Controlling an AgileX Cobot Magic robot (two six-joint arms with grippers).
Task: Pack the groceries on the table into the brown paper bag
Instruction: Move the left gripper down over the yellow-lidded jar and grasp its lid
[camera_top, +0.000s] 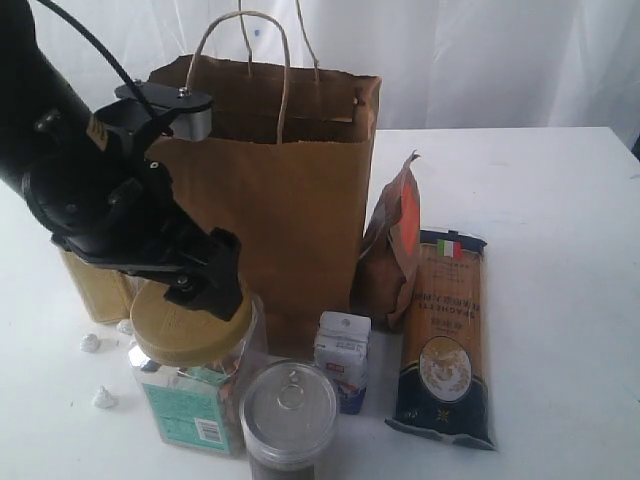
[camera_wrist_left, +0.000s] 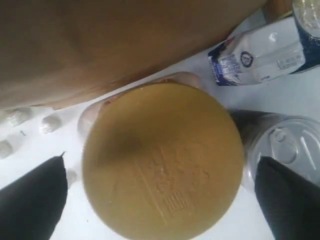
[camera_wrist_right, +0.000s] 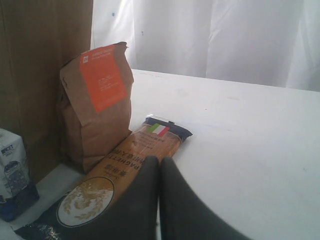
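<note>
Setting: staged robot test bench, lab-like; neither a lived-in kitchen nor a shop.
Surface: bare white tabletop, faintly smudged.
Backdrop: white curtain hung across the whole background.
Equipment: black robot arm trailing a cable.
Props: brown paper bag, spaghetti packet, silver-topped can, grouped together.

The brown paper bag is plain matt kraft, a bit creased. The jar is clear plastic with a dull yellow lid. The can has a shiny metal top. The spaghetti packet is glossy film, and the pouch is crinkly matt paper.
</note>
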